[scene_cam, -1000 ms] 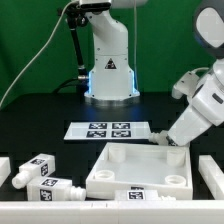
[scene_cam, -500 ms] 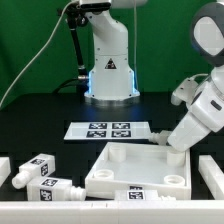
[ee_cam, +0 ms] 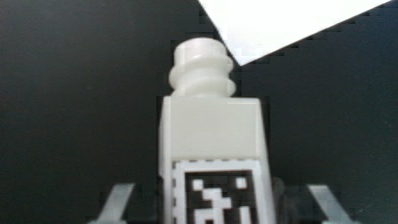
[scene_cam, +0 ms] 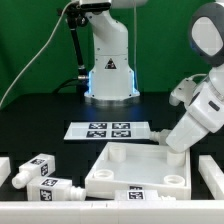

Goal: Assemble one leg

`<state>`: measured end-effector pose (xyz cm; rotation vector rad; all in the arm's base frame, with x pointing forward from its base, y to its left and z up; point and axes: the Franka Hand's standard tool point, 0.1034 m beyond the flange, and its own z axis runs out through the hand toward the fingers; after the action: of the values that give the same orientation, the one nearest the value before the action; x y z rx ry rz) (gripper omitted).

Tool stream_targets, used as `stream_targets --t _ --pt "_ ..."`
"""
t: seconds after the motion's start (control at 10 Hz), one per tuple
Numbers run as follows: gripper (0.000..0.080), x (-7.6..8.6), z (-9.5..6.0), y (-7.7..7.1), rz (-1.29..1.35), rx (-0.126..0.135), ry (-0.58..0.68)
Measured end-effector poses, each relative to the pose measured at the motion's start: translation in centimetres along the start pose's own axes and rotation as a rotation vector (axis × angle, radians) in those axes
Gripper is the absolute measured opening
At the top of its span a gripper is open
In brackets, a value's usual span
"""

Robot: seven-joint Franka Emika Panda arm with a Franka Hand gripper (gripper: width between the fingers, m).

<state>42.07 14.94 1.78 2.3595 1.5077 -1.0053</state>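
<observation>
My gripper (scene_cam: 166,142) is shut on a leg (ee_cam: 210,120), a chunky white post with a tag sticker. The narrower screw end points away from the wrist camera, and a grey finger (ee_cam: 125,200) shows on each side. In the exterior view the gripper hangs tilted at the far right corner of the white square tabletop (scene_cam: 120,185). Only a small bit of the held leg (scene_cam: 158,139) shows there. A corner of the marker board (ee_cam: 302,25) lies beyond the screw end in the wrist view. I cannot tell whether the leg touches the tabletop.
Two more legs (scene_cam: 40,168) (scene_cam: 58,189) lie at the exterior view's front left. The marker board (scene_cam: 105,129) lies behind the tabletop. The robot base (scene_cam: 107,70) stands at the back. White parts sit at the far left (scene_cam: 4,168) and far right (scene_cam: 212,172).
The arm's wrist has moved slightly down. The gripper tip stays at the tabletop's corner. The loose parts have not moved.
</observation>
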Motion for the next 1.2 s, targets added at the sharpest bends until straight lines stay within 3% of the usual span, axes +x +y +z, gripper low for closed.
stream_targets --t 0.1,0.4,0.5,0.6,0.7,1.1,1.2 --pt "0.0278 -0.5 -0.7 0.0 -0.001 0.001 -0.015" --pt "0.0278 -5.7 -5.7 0.7 0.043 0.021 -0.057" --pt "0.0278 -7.1 -6.4 0.7 0.053 0.029 -0.076" --pt "0.0279 -7.4 -6.7 1.1 0.052 0.024 -0.057" --pt "0.0279 -6.8 -6.8 1.7 0.059 -0.001 0.010" --pt "0.0280 -7.2 -6.9 3.5 0.091 -0.059 0.277" --pt "0.0280 -8.3 -6.4 4.0 0.140 -0.024 0.297"
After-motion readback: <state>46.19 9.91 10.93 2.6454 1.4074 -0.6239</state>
